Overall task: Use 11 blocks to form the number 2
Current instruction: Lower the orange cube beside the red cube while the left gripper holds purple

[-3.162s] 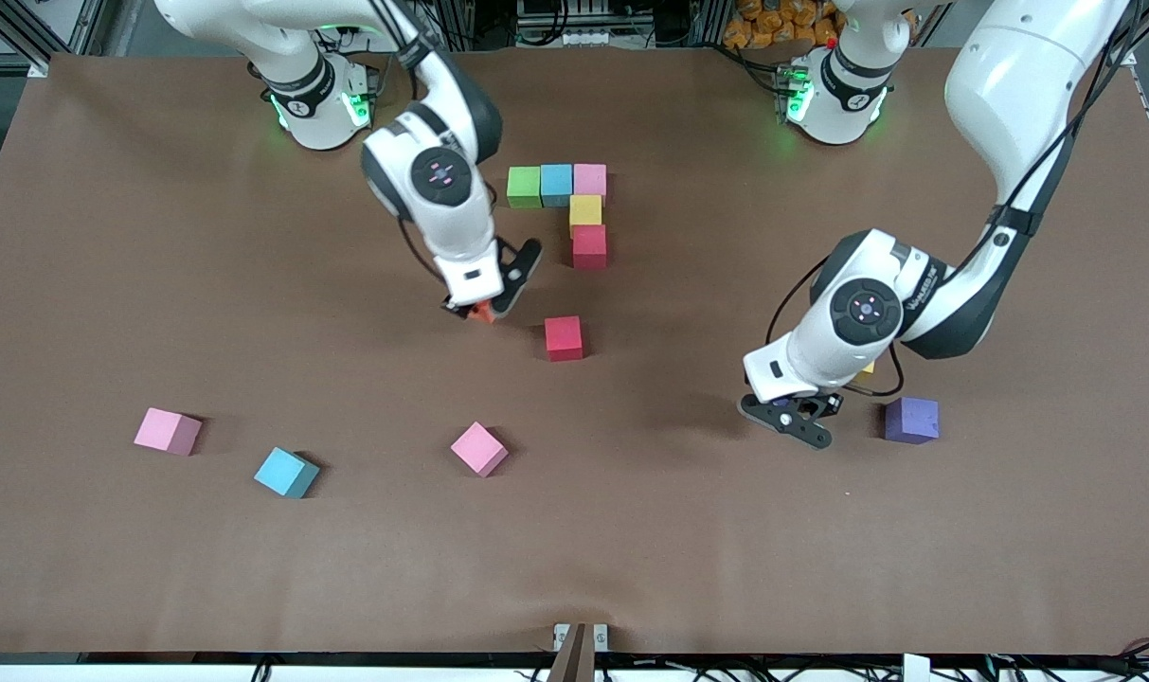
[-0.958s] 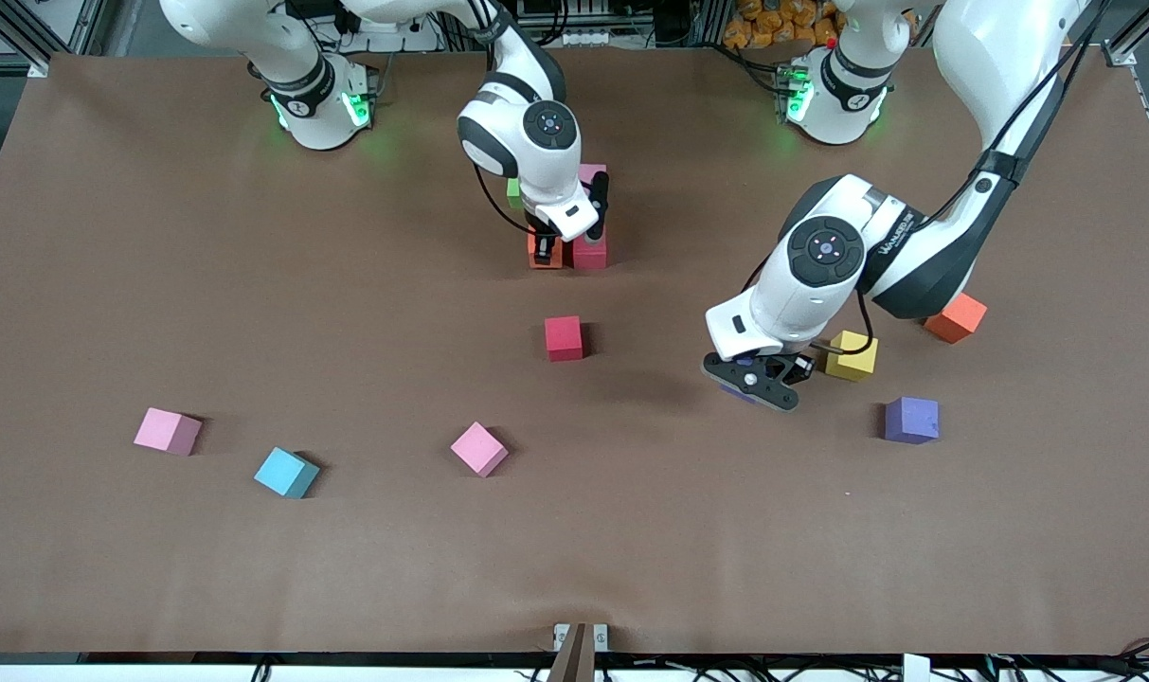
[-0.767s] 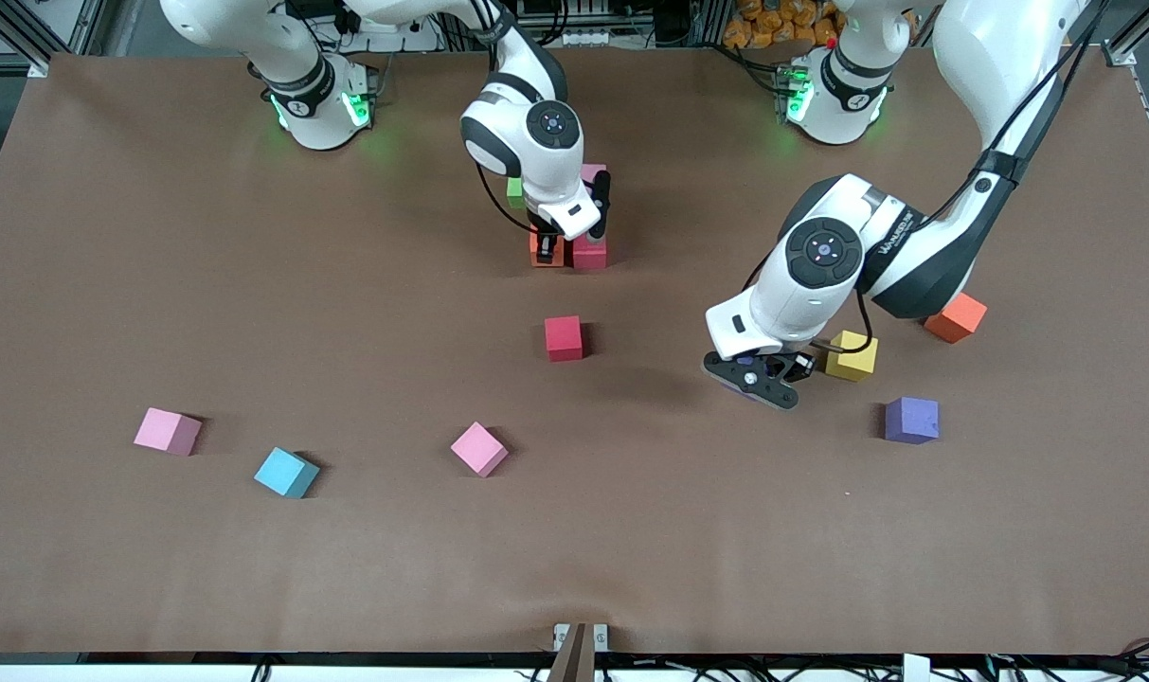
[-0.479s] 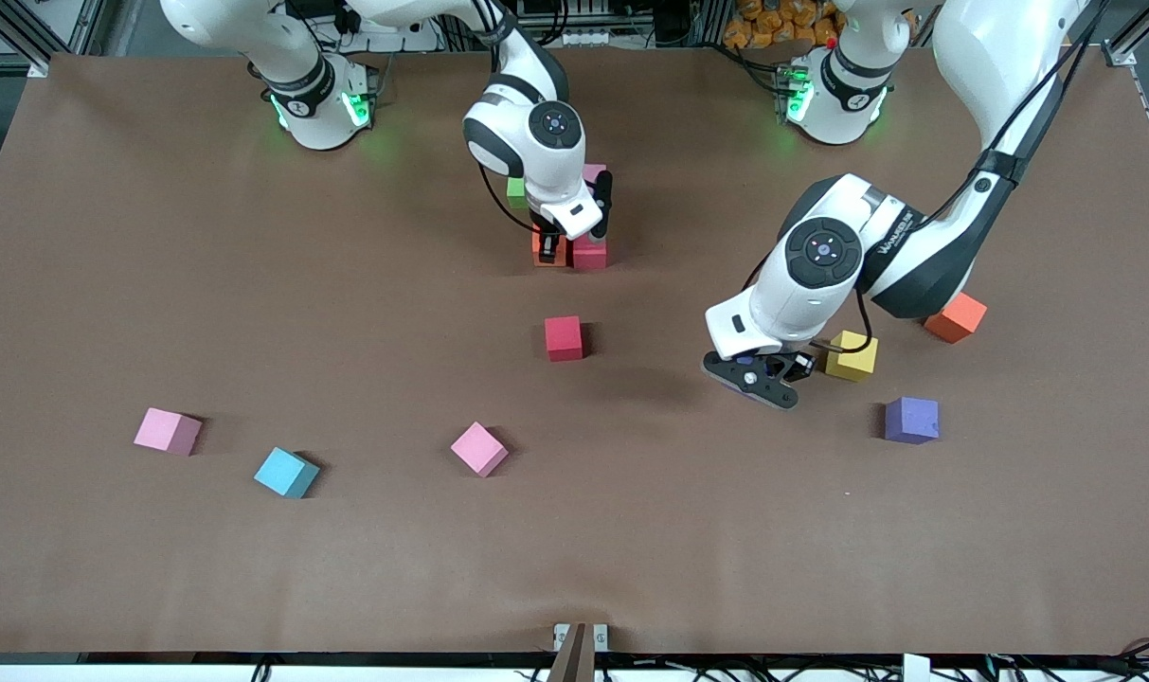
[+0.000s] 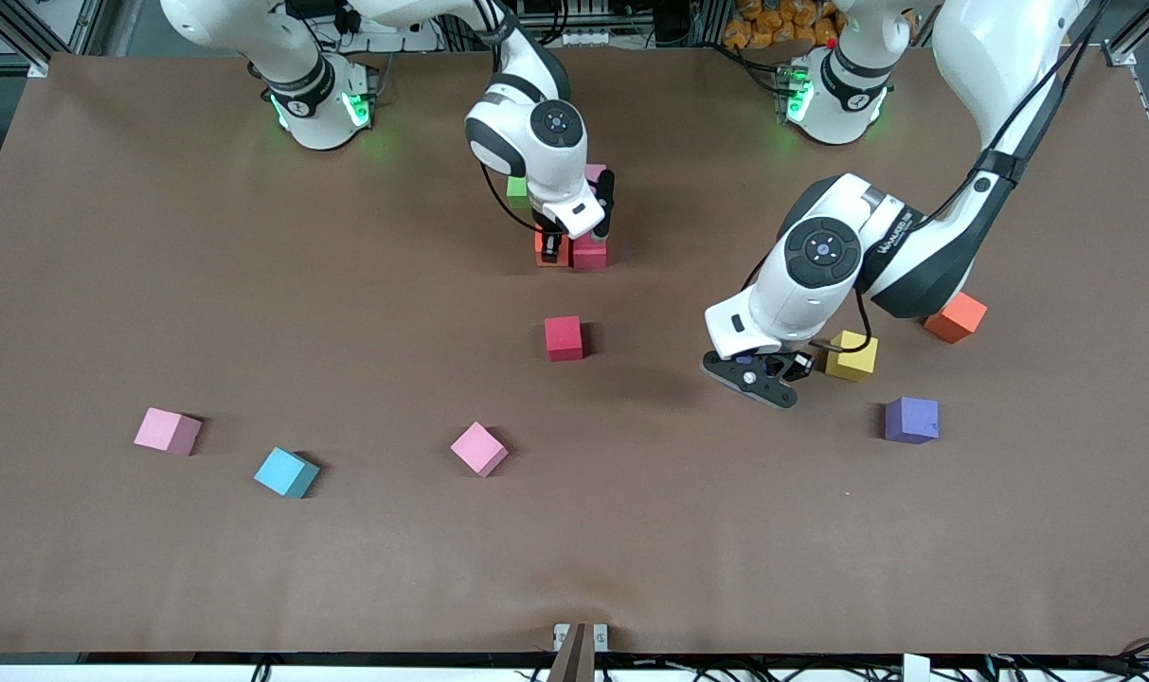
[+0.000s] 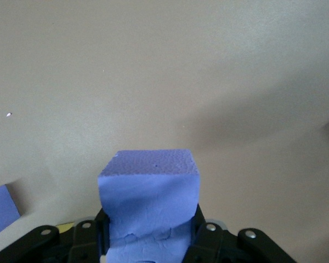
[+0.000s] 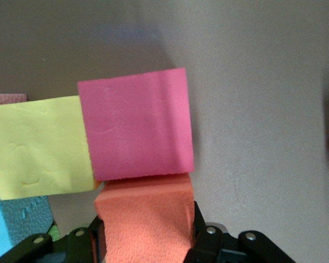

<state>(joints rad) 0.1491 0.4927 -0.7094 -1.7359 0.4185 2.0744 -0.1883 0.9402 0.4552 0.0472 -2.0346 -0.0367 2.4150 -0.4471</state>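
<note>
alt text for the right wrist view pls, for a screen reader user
The right gripper is shut on an orange block, holding it against one side of a red block on the brown table. A yellow block touches the red one, with slivers of pink and light blue blocks at the frame's edge.

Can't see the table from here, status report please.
Right gripper shut on orange block, setting it beside red block. Left gripper shut on purple block. Nothing in the way.
</note>
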